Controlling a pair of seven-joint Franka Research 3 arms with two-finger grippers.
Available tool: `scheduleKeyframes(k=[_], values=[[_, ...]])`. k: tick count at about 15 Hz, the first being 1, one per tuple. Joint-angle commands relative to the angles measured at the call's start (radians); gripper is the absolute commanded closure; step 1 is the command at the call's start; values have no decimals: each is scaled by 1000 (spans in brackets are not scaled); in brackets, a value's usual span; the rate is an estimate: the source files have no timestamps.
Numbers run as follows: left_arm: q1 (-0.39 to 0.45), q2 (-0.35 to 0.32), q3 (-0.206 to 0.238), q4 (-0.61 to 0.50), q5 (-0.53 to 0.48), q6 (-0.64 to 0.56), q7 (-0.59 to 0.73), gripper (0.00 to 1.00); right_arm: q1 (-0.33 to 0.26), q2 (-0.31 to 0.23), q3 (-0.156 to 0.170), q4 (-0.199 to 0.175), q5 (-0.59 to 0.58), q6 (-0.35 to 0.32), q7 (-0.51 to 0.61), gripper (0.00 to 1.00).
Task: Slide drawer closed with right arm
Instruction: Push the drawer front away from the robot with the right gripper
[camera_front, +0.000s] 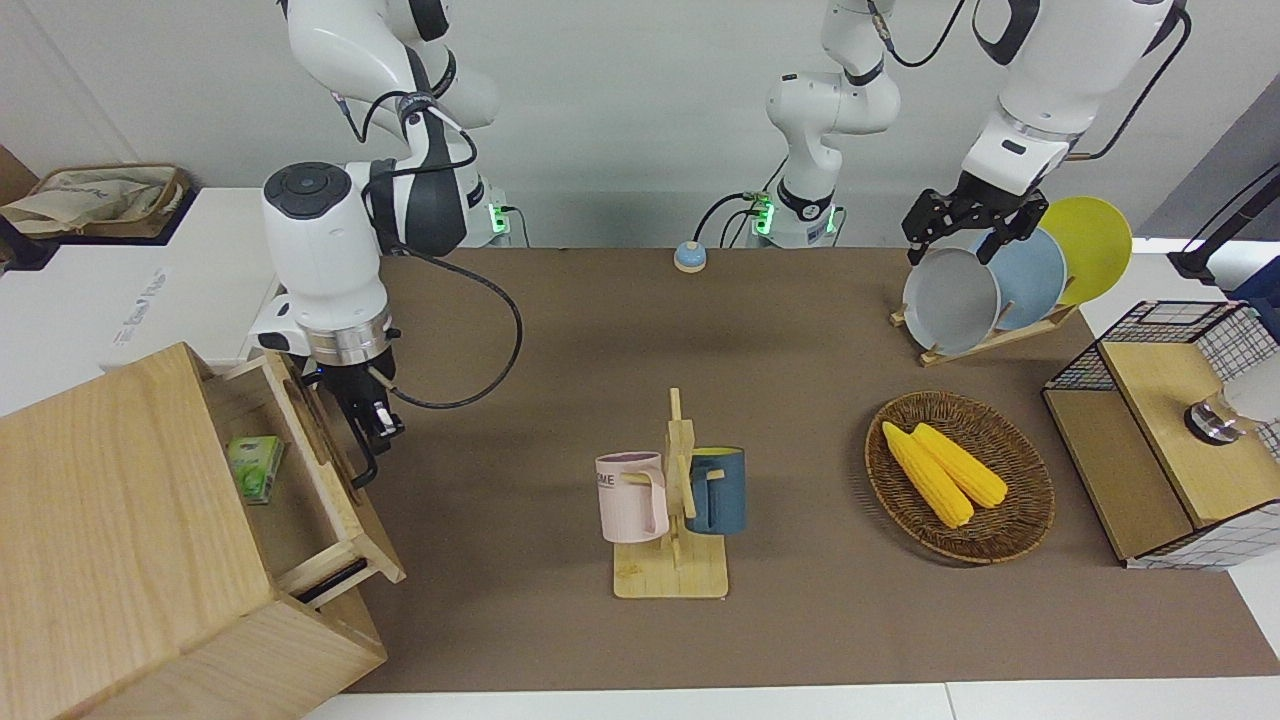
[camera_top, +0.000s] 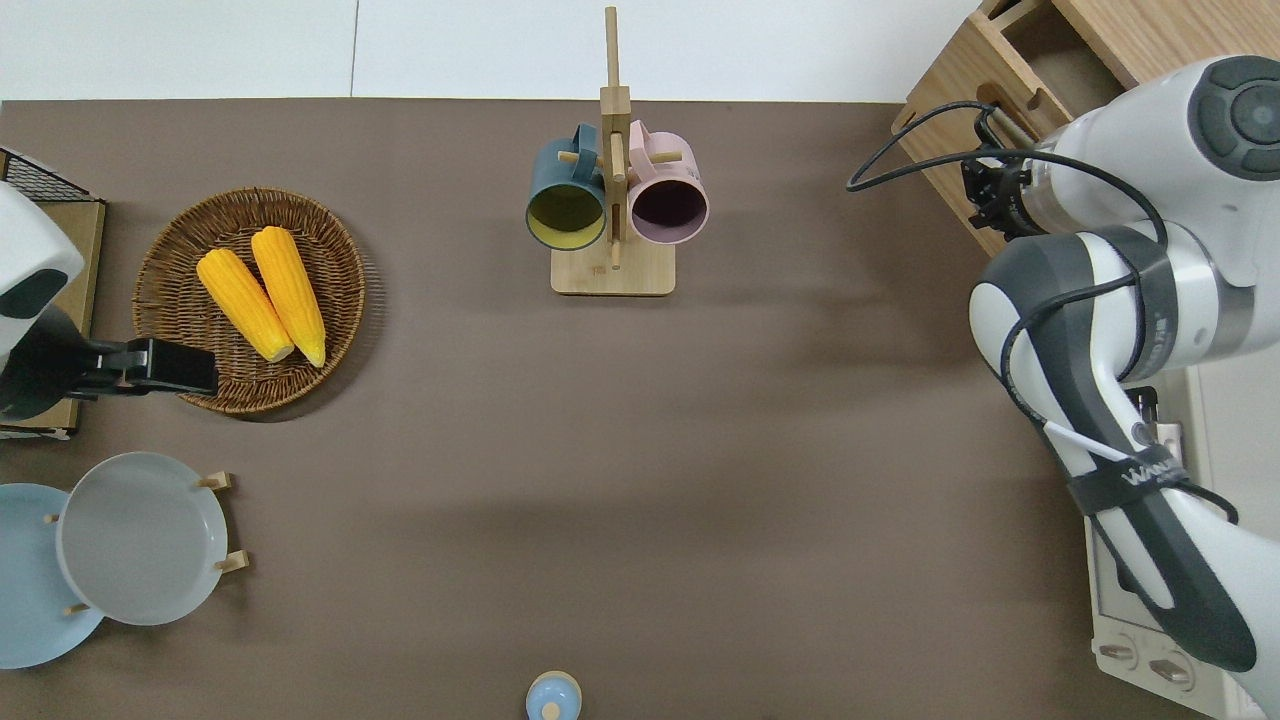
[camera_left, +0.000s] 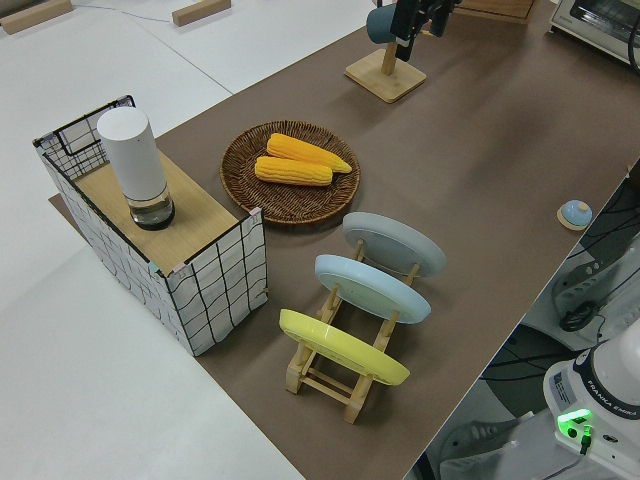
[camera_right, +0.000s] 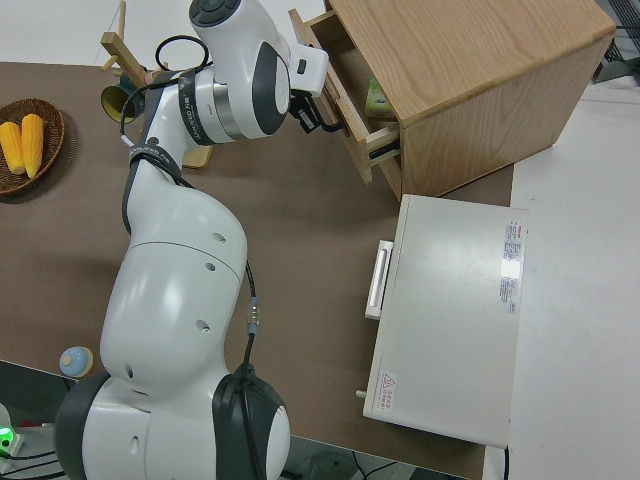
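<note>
The light-wood drawer (camera_front: 290, 515) stands partly out of the big pale cabinet (camera_front: 110, 510) at the right arm's end of the table. A small green box (camera_front: 252, 467) lies inside it. My right gripper (camera_front: 372, 432) points down against the drawer's front panel (camera_top: 945, 95), by the black bar handle. In the right side view the right gripper (camera_right: 318, 108) touches the same panel (camera_right: 365, 150). Whether it grips the handle or only presses the panel does not show. The left arm is parked, its gripper (camera_front: 965, 232) open.
A wooden mug rack (camera_front: 672, 500) with a pink and a blue mug stands mid-table. A wicker basket (camera_front: 1020, 505) holds two corn cobs. A plate rack (camera_front: 990, 285), a wire-mesh box (camera_front: 1160, 430), a white toaster oven (camera_right: 450, 310) and a small bell (camera_front: 688, 257) are around.
</note>
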Motion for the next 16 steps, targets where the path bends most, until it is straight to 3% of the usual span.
scheduleKeyframes(k=[1,3,5,10,16], values=[[-2,-8,3,2,13,-14,1,2,-53,41,23,67,-19,-14,-55,1000],[-2,-8,3,2,13,-13,1,2,-74,53,23,73,-19,-8,-87,1000],[-2,-8,3,2,13,-13,1,2,-91,67,21,102,-16,-8,-121,1000],[-2,-8,3,2,13,-14,1,5,-123,75,21,119,-15,-3,-163,1000],[-2,-8,3,2,13,-14,1,2,-122,73,21,121,-14,-1,-190,1000]])
